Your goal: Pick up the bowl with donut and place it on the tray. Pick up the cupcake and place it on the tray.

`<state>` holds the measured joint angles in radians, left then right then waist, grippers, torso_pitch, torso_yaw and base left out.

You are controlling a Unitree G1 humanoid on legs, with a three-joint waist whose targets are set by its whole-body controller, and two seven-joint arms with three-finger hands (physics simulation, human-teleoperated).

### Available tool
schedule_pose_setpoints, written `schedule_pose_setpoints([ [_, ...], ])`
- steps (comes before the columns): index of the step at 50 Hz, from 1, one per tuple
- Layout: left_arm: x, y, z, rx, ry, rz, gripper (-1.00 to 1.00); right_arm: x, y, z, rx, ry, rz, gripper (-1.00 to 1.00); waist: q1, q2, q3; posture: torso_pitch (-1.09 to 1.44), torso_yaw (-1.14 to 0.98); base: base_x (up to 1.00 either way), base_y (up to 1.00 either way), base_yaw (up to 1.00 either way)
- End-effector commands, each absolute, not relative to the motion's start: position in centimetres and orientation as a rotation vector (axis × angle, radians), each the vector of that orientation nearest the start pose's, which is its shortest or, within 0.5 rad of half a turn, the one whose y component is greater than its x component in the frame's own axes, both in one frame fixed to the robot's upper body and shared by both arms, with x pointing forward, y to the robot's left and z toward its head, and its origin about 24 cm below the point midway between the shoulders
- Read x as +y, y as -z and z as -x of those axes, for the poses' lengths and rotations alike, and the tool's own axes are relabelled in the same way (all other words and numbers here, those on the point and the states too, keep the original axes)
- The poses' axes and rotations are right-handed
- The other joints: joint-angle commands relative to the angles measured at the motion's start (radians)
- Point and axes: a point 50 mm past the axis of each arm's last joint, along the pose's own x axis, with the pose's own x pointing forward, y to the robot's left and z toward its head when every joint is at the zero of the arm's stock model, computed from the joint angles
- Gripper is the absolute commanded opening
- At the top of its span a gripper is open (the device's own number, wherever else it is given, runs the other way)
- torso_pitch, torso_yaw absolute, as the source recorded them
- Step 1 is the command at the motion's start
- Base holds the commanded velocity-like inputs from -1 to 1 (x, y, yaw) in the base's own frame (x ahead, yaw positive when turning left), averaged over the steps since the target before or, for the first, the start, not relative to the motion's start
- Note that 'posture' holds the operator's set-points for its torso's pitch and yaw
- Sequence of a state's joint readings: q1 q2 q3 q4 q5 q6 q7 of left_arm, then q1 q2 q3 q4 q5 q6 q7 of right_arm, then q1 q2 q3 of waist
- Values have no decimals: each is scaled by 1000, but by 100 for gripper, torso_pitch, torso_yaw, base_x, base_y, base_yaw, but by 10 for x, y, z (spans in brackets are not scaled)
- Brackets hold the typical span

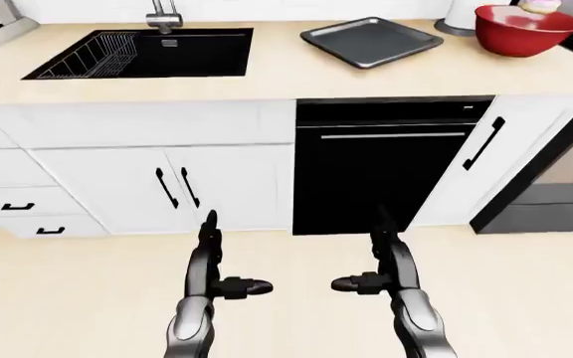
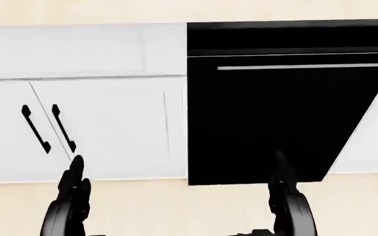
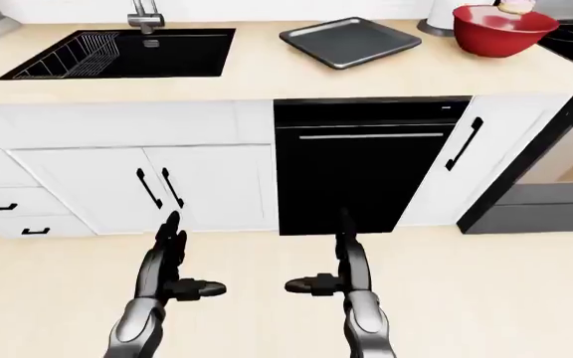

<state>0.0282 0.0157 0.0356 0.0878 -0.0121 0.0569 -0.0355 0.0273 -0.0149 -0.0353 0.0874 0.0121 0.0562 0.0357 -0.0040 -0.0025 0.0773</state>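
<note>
Left hand [image 1: 219, 262] low in the left-eye view, fingers spread, thumb pointing inward, grasping nothing. Right hand [image 1: 378, 261] alike, released and empty, well short of the counter. Above both, white cabinet doors [image 1: 167, 186] and black dishwasher [image 1: 386, 168]. On the beige countertop [image 1: 267, 74]: black sink [image 1: 182, 52] with dish rack [image 1: 93, 56] at left, grey tray [image 1: 371, 41] bare near centre, red bowl [image 1: 527, 30] just right of the tray, apart from it, a pale pastry [image 1: 541, 6] showing at its rim. Cupcake not identifiable.
</note>
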Motion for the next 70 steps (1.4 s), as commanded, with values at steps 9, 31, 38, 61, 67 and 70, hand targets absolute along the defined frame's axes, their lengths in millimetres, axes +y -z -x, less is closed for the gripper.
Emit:
schedule_pose_setpoints([
  [9, 163, -40, -259, 59, 14, 3, 100, -152, -57, -252, -36, -14, -13, 100, 8, -4, -75, 0, 0, 0, 0, 0],
  [31, 163, -135, -259, -79, 4, -47, 100, -155, -136, -265, -178, 0, 44, 100, 7, -2, -94, 0, 0, 0, 0, 0],
  [38, 164, -156, -266, -110, -3, -82, 100, -154, -155, -263, -225, -14, 37, 100, 10, 9, -87, 0, 0, 0, -5, 0],
  [61, 162, -157, -264, -142, -13, -115, 100, -145, -158, -260, -266, -76, -14, 100, 16, -20, -57, 0, 0, 0, -74, 0],
  [67, 163, -161, -264, -157, -19, -123, 100, -144, -162, -259, -275, -85, -20, 100, 16, 44, -49, 0, 0, 0, -77, 0],
  [70, 164, -162, -264, -160, -19, -118, 100, -144, -164, -259, -280, -87, -22, 100, 29, 59, -57, 0, 0, 0, -77, 0],
])
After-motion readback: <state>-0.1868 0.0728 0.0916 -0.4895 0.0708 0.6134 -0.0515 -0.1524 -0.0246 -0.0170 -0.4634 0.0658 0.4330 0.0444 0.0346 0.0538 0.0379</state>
